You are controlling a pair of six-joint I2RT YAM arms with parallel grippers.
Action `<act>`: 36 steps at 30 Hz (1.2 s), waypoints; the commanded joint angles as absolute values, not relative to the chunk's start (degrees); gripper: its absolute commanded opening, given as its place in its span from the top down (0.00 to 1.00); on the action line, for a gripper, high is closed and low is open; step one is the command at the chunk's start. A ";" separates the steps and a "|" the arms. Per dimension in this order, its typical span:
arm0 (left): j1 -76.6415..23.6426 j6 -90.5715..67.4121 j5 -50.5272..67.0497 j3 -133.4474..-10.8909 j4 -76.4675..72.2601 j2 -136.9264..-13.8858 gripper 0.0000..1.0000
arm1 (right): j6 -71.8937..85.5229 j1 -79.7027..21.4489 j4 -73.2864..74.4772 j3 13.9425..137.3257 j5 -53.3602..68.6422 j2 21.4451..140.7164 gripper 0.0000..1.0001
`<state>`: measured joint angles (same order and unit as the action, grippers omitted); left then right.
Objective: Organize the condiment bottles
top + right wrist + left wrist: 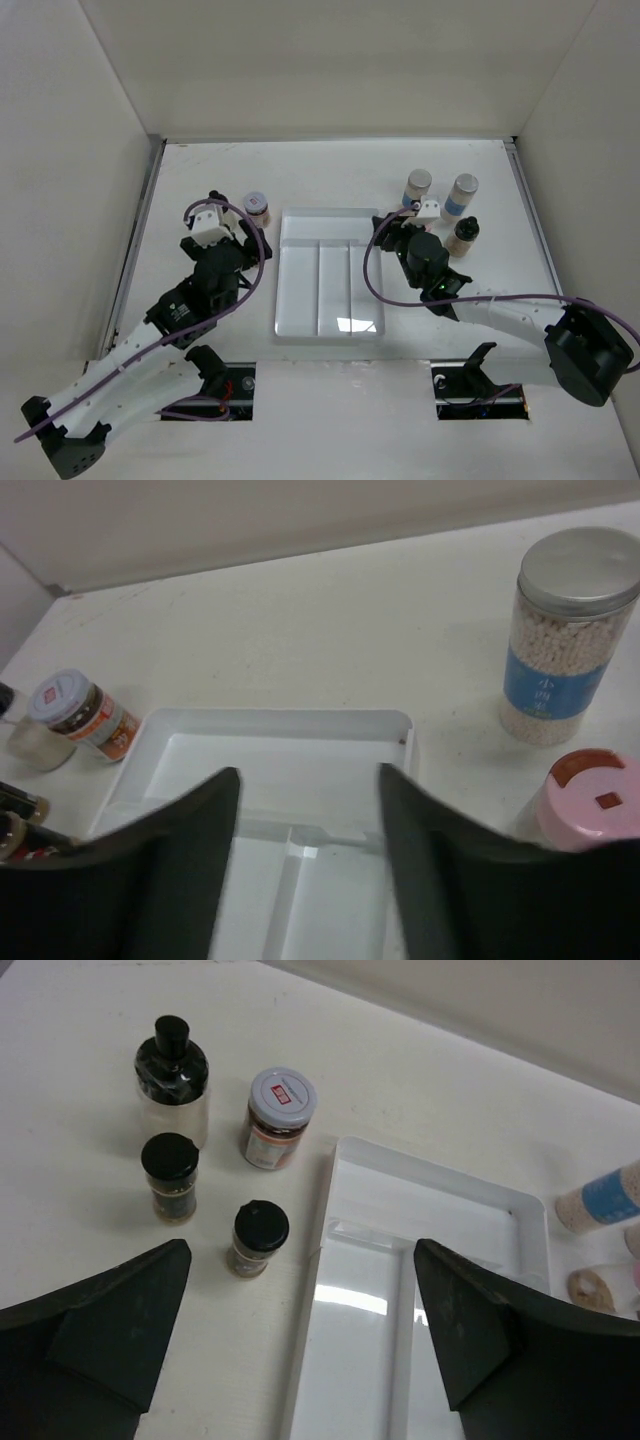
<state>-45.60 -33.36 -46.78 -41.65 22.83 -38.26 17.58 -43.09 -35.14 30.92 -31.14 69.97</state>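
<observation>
Four condiment bottles stand upright on the table (80,1020) ahead of the left claw (302,1250), and none of them is held. A tall black-capped bottle (172,1072) is set farthest ahead and to the left, with a red-labelled jar (281,1118) just to its right. A small black-lidded jar (169,1173) is seen nearer. A second small jar (260,1238) is nearest, just ahead of the left finger and beside the wall of the white divided tray (440,1185). The left claw is spread wide with nothing gripped.

Ahead and right of the right claw (308,773) a silver-lidded jar (570,630) is found (blue label, pale grains inside). A pink-capped bottle (592,802) stands just off its right finger. From above, a dark-capped brown bottle (463,237) is seen close on the same side. The right claw is held partly apart, empty, over the tray.
</observation>
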 commanded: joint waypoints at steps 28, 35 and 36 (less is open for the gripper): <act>-29.40 -29.88 -38.85 -36.30 -3.95 -71.27 0.41 | 16.96 -43.55 -35.77 34.28 -27.33 74.79 0.28; -29.48 -30.15 -37.79 -36.30 -5.01 -73.57 0.52 | 16.96 -43.55 -35.51 34.10 -27.33 74.53 0.28; -29.57 -30.41 -37.62 -35.60 -5.01 -73.30 0.52 | 16.96 -43.55 -35.42 34.10 -27.33 74.36 0.27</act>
